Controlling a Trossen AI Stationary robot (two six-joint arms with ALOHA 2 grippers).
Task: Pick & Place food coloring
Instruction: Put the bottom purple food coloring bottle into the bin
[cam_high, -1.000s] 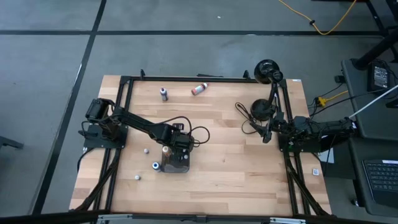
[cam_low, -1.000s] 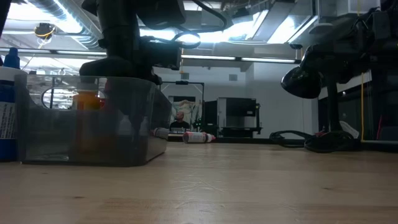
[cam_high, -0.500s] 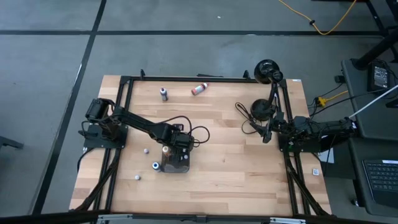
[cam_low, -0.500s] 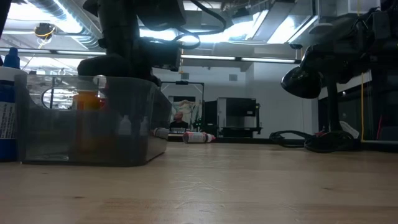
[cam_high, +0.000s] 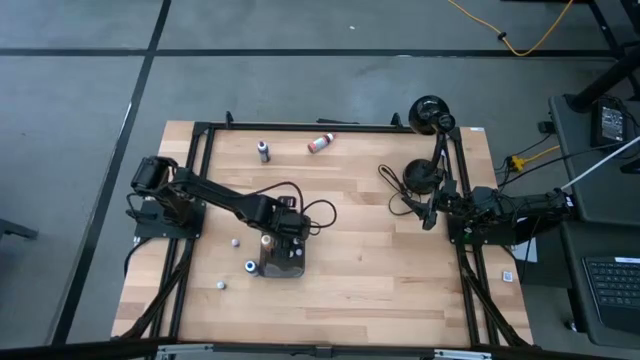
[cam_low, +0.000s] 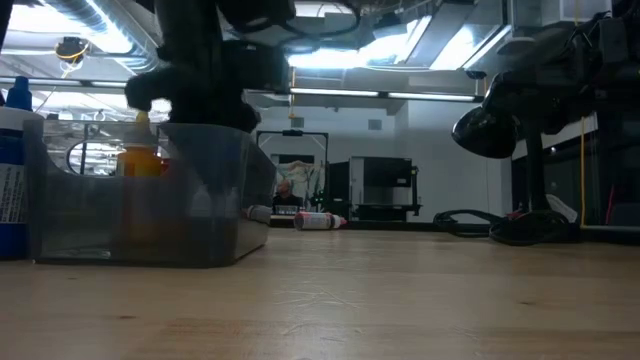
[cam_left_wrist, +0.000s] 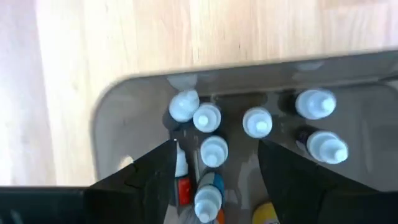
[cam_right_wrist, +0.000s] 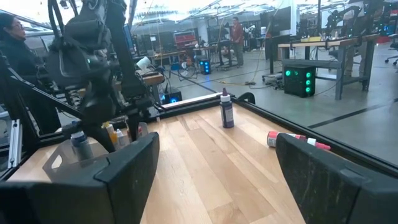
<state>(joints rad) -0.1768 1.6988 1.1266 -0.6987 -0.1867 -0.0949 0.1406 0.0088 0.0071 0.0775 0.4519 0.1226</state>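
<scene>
Several small food coloring bottles (cam_left_wrist: 214, 149) are seen standing inside the dark grey tray (cam_left_wrist: 118, 106), directly under the left gripper (cam_high: 287, 243), which is held over the tray near the table's middle-left. Its two fingers (cam_left_wrist: 152, 174) are spread apart, with nothing grasped between them; white-capped bottles show in the gap. On the bare table (cam_high: 380, 270), two tiny bottles and a larger blue one are left just to the left of the tray (cam_high: 250, 265), and two more lie at the far edge, a dark upright bottle (cam_high: 264, 151) and a red-and-white bottle (cam_high: 320, 143) on its side. The right gripper (cam_high: 428, 212) is parked at the right side, jaws wide and empty. In the low view the tray's contents are blurred behind its wall, and the bottle colours there are hard to tell.
</scene>
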